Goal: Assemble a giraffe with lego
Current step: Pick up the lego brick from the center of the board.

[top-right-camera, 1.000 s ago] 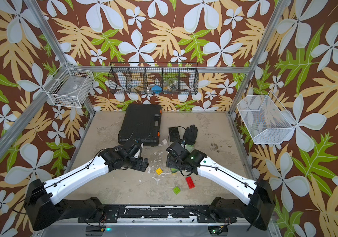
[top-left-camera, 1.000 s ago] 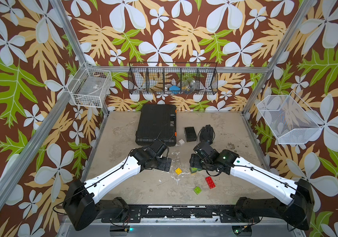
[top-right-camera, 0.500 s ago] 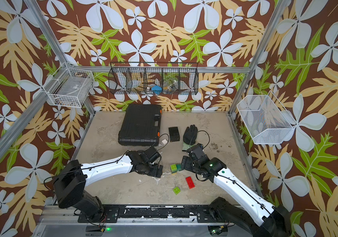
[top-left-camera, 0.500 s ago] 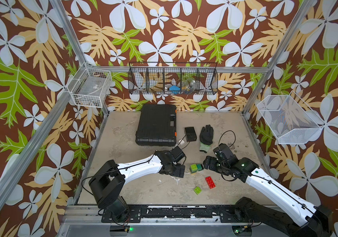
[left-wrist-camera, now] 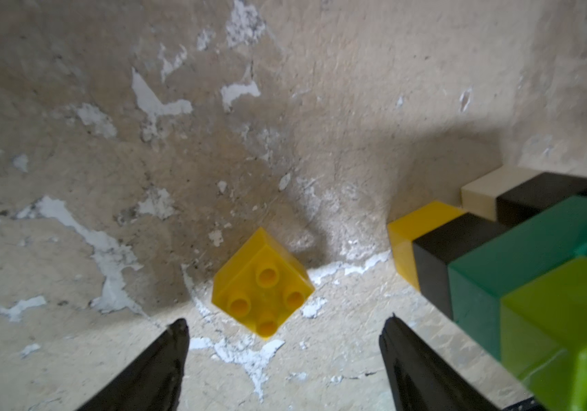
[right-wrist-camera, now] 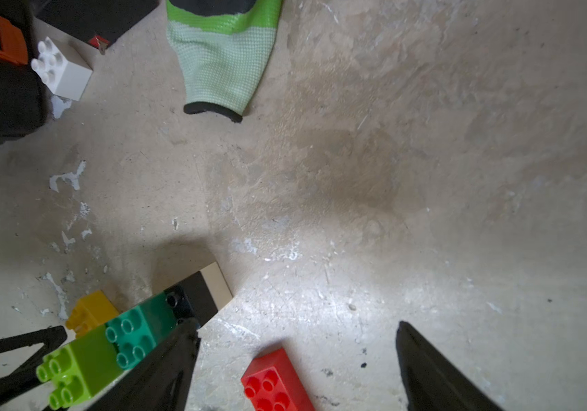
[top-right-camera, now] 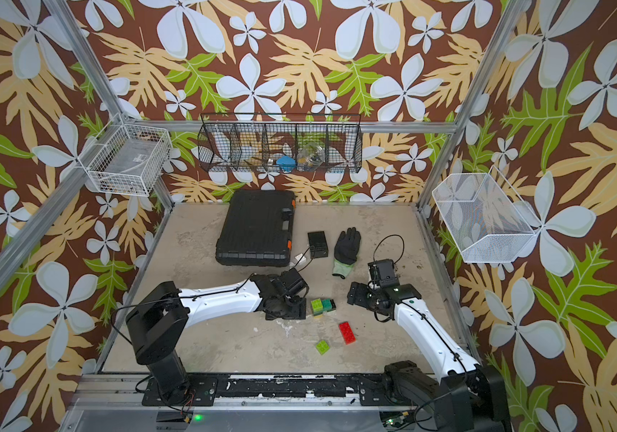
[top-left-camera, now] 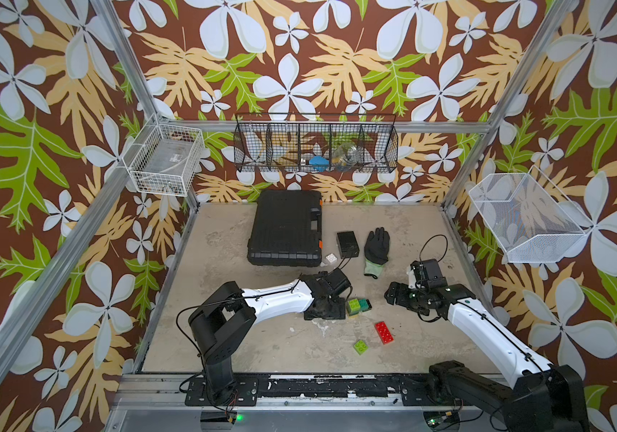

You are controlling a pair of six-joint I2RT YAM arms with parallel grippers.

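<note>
Only half-built giraffe [top-left-camera: 358,306]: near the middle of the desk [top-left-camera: 239,262], slightly toward the front edge; upright on yellow-black and white-black legs, dark green body across them, a lime piece on the body's end nearer the left edge, studs up; free of both pincers.
Left pincer [left-wrist-camera: 283,321]: open, jaws spread, nothing between them; pointing down just on the left-edge side of the giraffe, tips short of a loose yellow brick.
Yellow brick [left-wrist-camera: 262,284]: flat on the desk, studs up, near the giraffe's yellow foot, not touching; hidden under the left pincer in both top views.
Right pincer [right-wrist-camera: 297,325]: open wide, only bare desk between the jaws; toward the right edge from the giraffe, apart from it in both top views.
Red brick [top-left-camera: 384,332]: long, flat, studs up, between the giraffe and the front edge, apart from both.
Lime brick [top-left-camera: 360,346]: loose, just beside the red brick, nearer the front edge, not touching.
White brick [top-left-camera: 331,258]: studs up, just beside the front right corner of the black case [top-left-camera: 286,226], near the small black box [top-left-camera: 347,243].
Glove [top-left-camera: 376,248]: flat, light-green cuff toward the front edge, just beside the small black box on its right-edge side.
</note>
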